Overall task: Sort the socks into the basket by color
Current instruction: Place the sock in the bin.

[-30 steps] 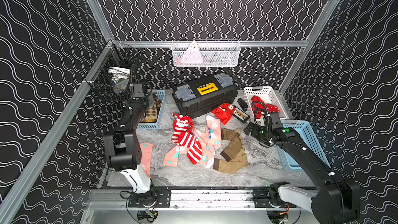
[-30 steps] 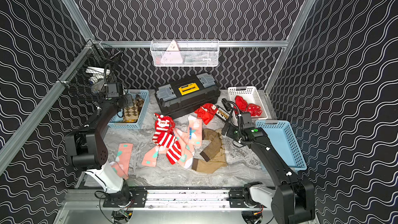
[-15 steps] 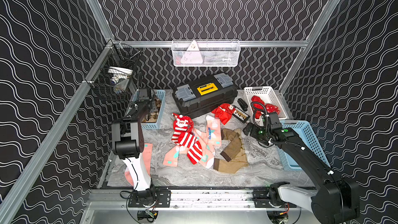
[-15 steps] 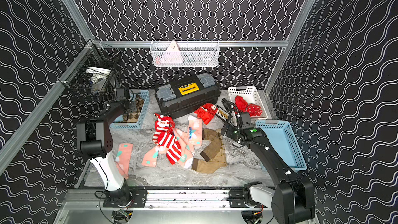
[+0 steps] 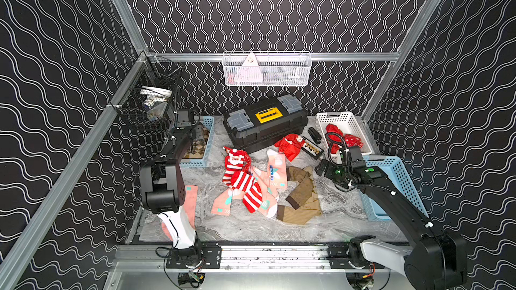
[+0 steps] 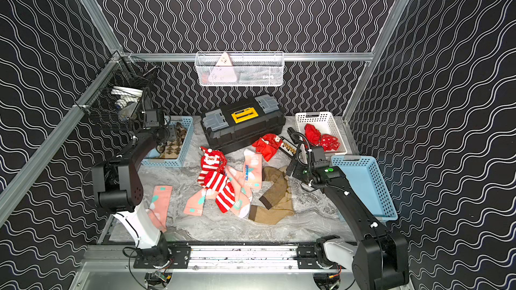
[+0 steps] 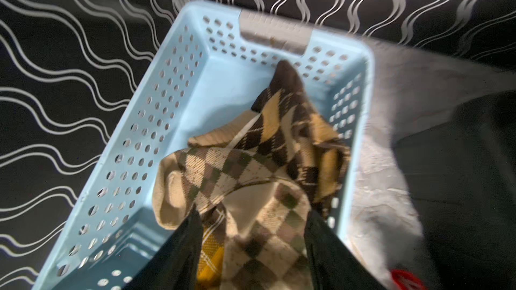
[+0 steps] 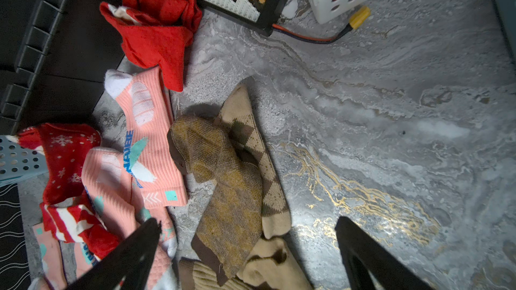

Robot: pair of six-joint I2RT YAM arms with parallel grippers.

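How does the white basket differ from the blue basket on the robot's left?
The white basket holds red socks; the left blue basket holds tan-brown argyle socks. The left gripper hangs over the blue basket, jaws apart; none hangs over the white basket. Both are perforated plastic bins on the table.

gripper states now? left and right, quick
Left gripper: open, jaws apart around the tan argyle sock in the light blue basket.
Right gripper: open, holding nothing, above the table.

Socks (image 5: 245,188) on marble table (image 5: 337,213)
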